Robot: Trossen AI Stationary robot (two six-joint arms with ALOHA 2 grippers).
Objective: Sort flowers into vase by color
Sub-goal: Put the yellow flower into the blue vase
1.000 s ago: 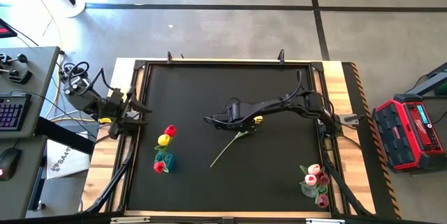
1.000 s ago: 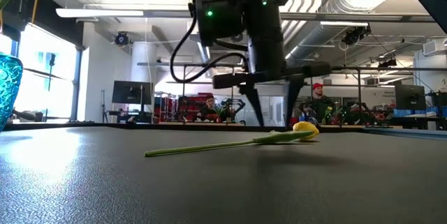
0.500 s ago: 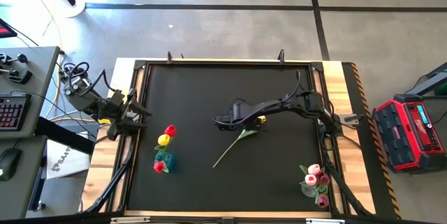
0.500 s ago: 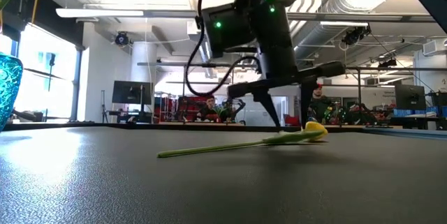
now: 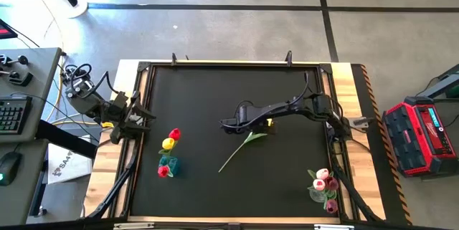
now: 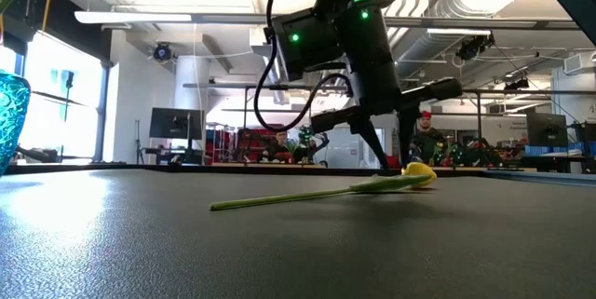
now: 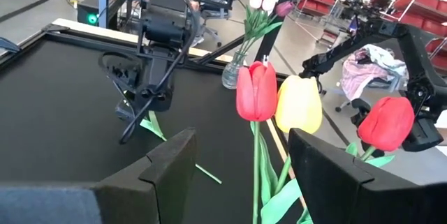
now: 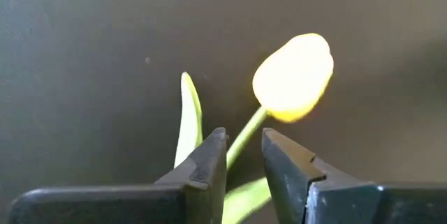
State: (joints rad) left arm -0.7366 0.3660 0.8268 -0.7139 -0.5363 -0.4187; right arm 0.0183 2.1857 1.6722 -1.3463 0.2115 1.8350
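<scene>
A yellow tulip [image 5: 242,147] lies flat on the black mat [image 5: 215,94] near the middle, its head [image 8: 293,77] toward the table's right. My right gripper [image 8: 244,147] points steeply down over it. Its fingers stand narrowly apart on either side of the stem [image 8: 246,135], just below the head. My left gripper [image 7: 237,154] waits open and empty at the table's left edge [image 5: 143,119]. A blue vase [image 5: 169,164] at the left holds red and yellow tulips [image 7: 279,102]. A clear vase [image 5: 318,194] at the near right holds pink ones [image 5: 324,180]. My right gripper comes from above, fingers [image 6: 384,157] across the stem just under the yellow head [image 6: 416,175]. A gap wider than the stem shows between them, and I cannot tell whether either finger touches it. The tulip lies along the mat.
The mat is framed by a black rail with wooden borders [image 5: 358,115]. A keyboard and mouse sit on a desk [image 5: 18,115] left of the table, a red case [image 5: 423,137] on the floor to the right. People sit in the room beyond the table [image 6: 424,136].
My right gripper has tipped and rolled a little over the yellow tulip, and its fingers have drawn closer together around the stem. The tulip has slid slightly toward the table's right edge, still flat on the mat.
</scene>
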